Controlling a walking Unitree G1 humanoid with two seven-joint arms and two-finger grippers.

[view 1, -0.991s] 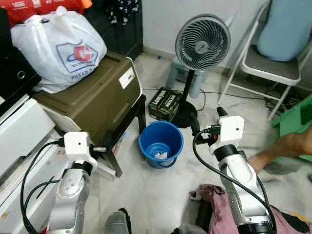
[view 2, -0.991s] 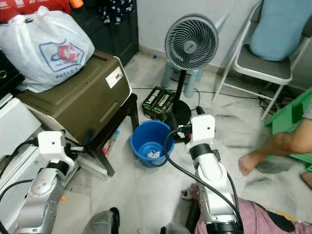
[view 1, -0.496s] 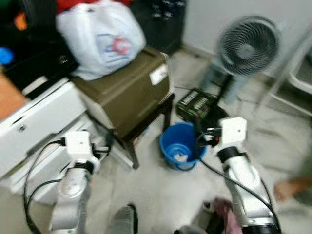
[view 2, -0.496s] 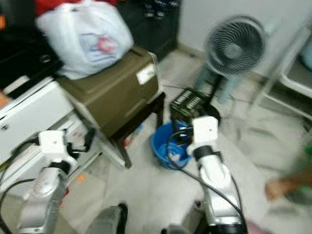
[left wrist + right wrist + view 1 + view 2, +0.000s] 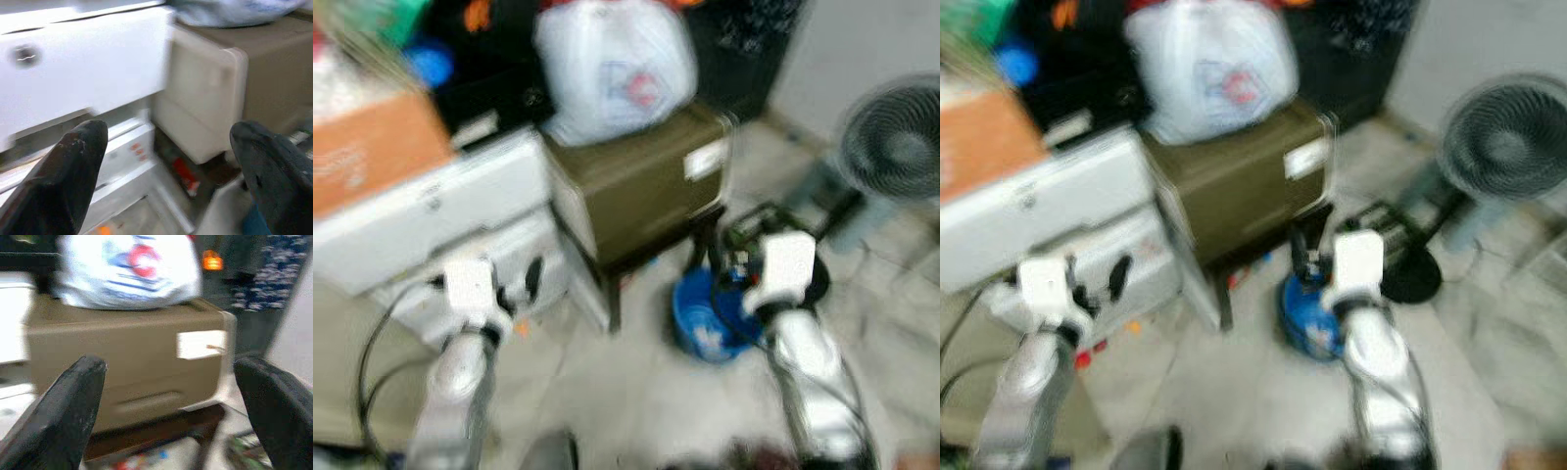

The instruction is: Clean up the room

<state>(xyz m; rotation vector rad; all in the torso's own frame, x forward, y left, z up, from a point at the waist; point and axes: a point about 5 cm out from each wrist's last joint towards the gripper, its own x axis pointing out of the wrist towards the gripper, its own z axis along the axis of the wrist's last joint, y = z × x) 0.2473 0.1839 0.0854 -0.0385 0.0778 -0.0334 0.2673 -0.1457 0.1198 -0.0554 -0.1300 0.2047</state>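
Head views blurred. White drawer unit (image 5: 440,211) along the left side of the floor, with an orange-brown box (image 5: 372,152) on its top. Olive-brown storage box (image 5: 636,191) just beside the white unit, raised on a dark-legged stand. White plastic bag (image 5: 612,64) with red and blue print resting on the olive box's top, toward its rear edge. Grey pedestal fan (image 5: 891,147) near the right edge of the floor. Blue bucket (image 5: 705,318) on the floor beside the stand's front leg, pale scraps inside. Left gripper (image 5: 166,171) held low before the white unit, fingers spread, nothing between them. Right gripper (image 5: 168,411) facing the olive box's front, just above the bucket, fingers spread, empty.
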